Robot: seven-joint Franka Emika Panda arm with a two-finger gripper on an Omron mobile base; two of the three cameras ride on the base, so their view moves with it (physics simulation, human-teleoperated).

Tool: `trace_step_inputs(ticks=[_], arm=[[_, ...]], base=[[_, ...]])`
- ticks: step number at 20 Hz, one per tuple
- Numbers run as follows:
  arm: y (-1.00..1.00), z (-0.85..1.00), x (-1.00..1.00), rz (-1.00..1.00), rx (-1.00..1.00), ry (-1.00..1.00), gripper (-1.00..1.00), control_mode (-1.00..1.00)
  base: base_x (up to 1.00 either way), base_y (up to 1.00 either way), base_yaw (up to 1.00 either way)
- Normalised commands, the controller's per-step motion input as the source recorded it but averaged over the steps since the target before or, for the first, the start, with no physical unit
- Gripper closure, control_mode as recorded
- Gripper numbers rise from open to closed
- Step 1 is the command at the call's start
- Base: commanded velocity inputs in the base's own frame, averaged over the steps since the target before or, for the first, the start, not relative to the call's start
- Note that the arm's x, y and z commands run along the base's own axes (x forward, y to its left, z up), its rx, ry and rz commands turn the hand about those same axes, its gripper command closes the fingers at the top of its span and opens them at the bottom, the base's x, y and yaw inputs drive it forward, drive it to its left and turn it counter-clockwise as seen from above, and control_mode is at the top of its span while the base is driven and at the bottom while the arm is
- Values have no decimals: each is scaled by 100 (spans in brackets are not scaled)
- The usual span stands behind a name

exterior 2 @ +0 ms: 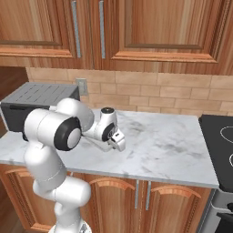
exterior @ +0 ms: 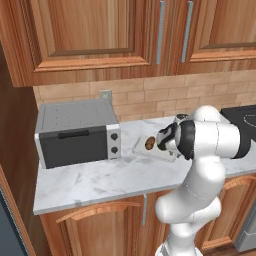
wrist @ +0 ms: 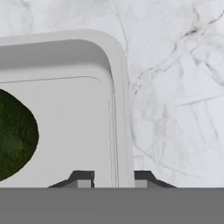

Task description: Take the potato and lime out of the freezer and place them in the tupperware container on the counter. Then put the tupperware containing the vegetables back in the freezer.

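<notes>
The tupperware container (exterior: pixel 141 148) lies on the counter (exterior: pixel 100 180), just right of the toaster oven. The brown potato (exterior: pixel 149 143) rests inside it. In the hand view the dark green lime (wrist: pixel 15 135) sits on the container's floor at the left. The container's right rim (wrist: pixel 121 109) runs down between my two fingertips (wrist: pixel 83 178). My gripper (wrist: pixel 113 179) is shut on that rim. From the right base view the hand (exterior 2: pixel 117 140) hangs low over the counter (exterior 2: pixel 168 145) and my arm hides the container. A dark grey-blue sliver at the lower left edge (exterior: pixel 4 225) could be the freezer.
A grey toaster oven (exterior: pixel 75 132) stands on the counter's left end, close to the container. A black stove top (exterior 2: pixel 218 136) borders the counter on the right. Wooden wall cabinets (exterior: pixel 100 35) hang above, and a brick backsplash lies behind.
</notes>
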Motion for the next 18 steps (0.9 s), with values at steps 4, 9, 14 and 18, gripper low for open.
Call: trace_step_inputs(ticks=[4,9,14,18], arm=[[0,20,-52,0,0,-6,100,-100],[0,85,-59,0,2,-12,100,-100],[0,100,-48,0,1,-11,100,-100],[0,100,-57,1,0,-6,100,-100]], base=[[0,0,0],[0,0,0],[0,0,0],[0,0,0]])
